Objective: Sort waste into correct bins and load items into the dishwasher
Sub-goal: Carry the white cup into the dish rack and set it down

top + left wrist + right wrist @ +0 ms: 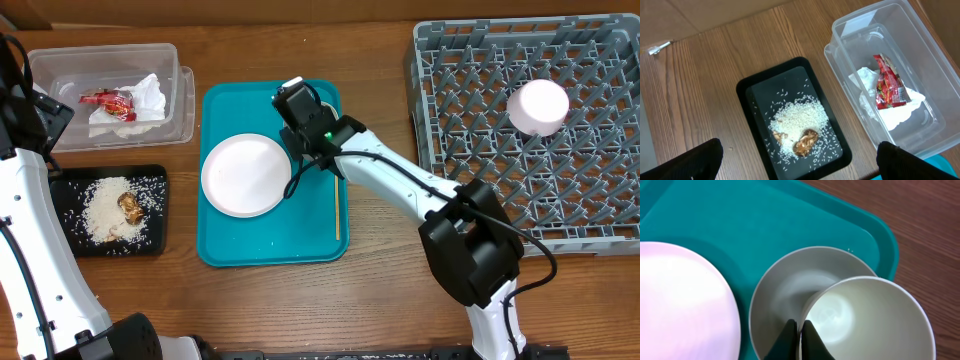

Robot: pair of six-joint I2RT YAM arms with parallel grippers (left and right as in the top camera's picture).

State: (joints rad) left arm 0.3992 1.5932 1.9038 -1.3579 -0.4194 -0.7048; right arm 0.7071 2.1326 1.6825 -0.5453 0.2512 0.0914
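My right gripper (800, 337) is shut on the rim of a white cup (865, 320), one finger inside and one outside. The cup overlaps a pale grey bowl (785, 290) standing on the teal tray (765, 220), beside a white plate (680, 305). In the overhead view the right gripper (300, 110) is over the tray's (270, 240) far end, hiding the cup and bowl, with the plate (243, 175) to its left. My left gripper (801, 165) is open and empty above the black tray (757, 95) of rice and food scraps.
A clear plastic bin (170, 80) at the back left holds a red wrapper (107, 99) and crumpled tissue. The grey dishwasher rack (470, 120) at the right holds one upturned white cup (537, 106). A thin wooden stick (336, 205) lies along the teal tray's right side.
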